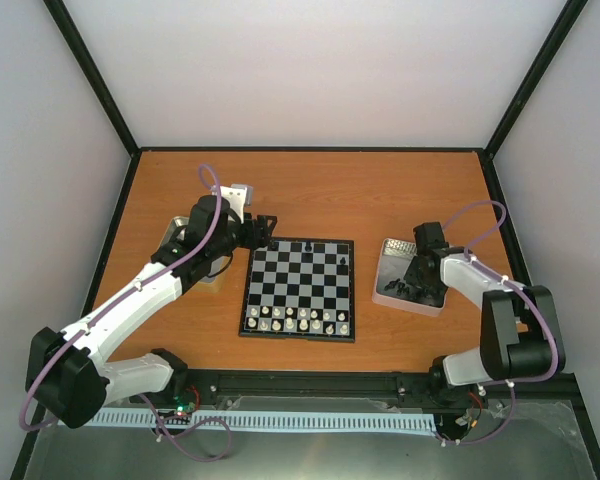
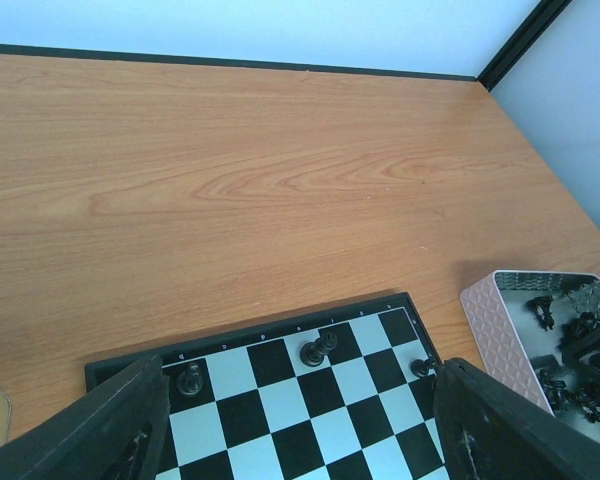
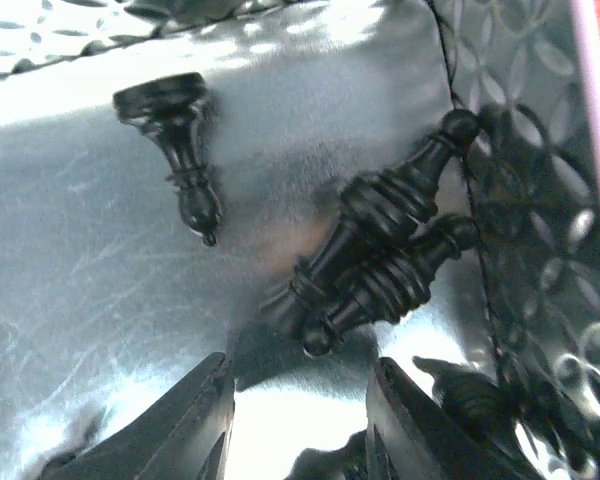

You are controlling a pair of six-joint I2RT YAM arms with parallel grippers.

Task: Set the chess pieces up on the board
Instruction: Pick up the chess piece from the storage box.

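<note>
Tray walls (image 3: 520,90) hem black pieces (image 3: 380,215) beneath gaping right gripper (image 3: 300,385) — left gripper (image 2: 300,400) gapes too.

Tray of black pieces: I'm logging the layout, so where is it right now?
Top view: the metal tray sits on the table, at its right side, just right of the board, with the right gripper directly above it.

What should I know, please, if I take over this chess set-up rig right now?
Left pincer: open, empty, over the far edge of the board.
Right pincer: open, empty, down inside the metal tray, just above loose black pieces.
Done: whitish pieces stand along the board's near rows; a few black ones stand at its far side.
Left: most black pieces lie in the tray and need placing on the far rows.
</note>
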